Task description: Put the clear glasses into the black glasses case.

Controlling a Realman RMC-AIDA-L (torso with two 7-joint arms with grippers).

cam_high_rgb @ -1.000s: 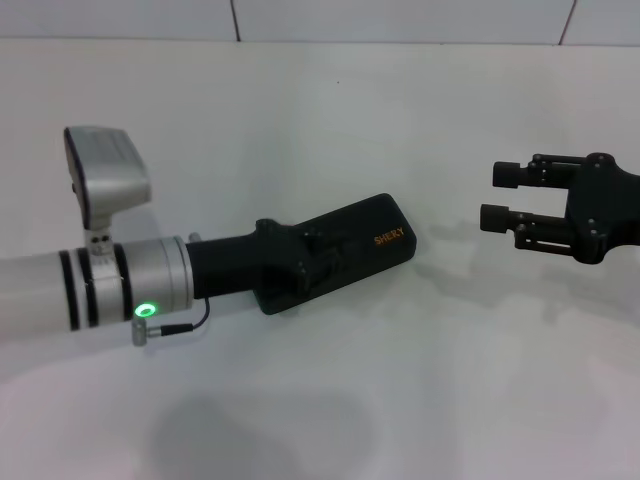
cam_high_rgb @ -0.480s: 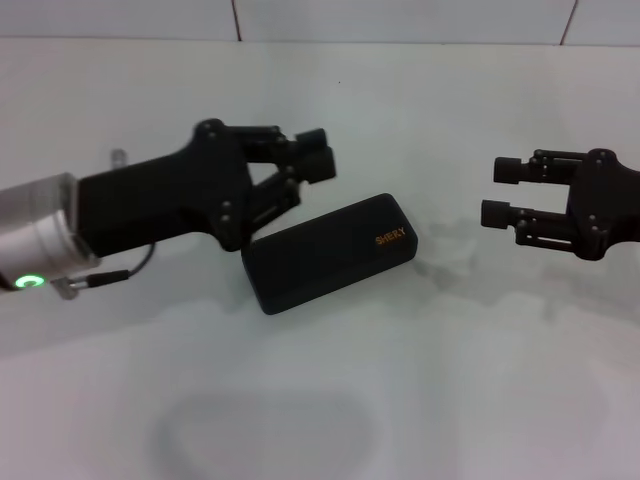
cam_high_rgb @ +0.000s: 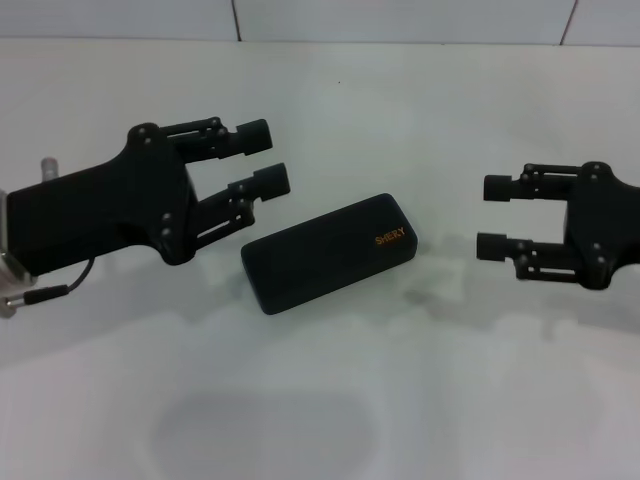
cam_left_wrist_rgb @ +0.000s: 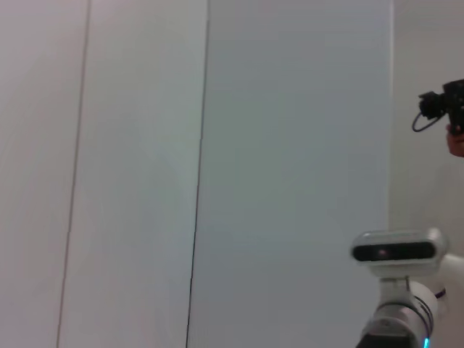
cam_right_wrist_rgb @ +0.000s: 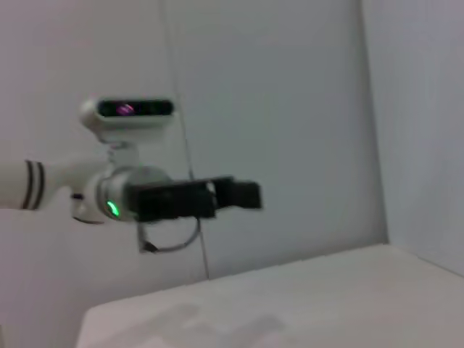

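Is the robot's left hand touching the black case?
Apart. In the head view the left tool hangs open beside the closed case, with white table showing between them.

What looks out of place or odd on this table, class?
The black glasses case lies shut and askew on the white table, and no clear glasses are visible anywhere. The left gripper and right gripper hover open beside it, holding nothing.
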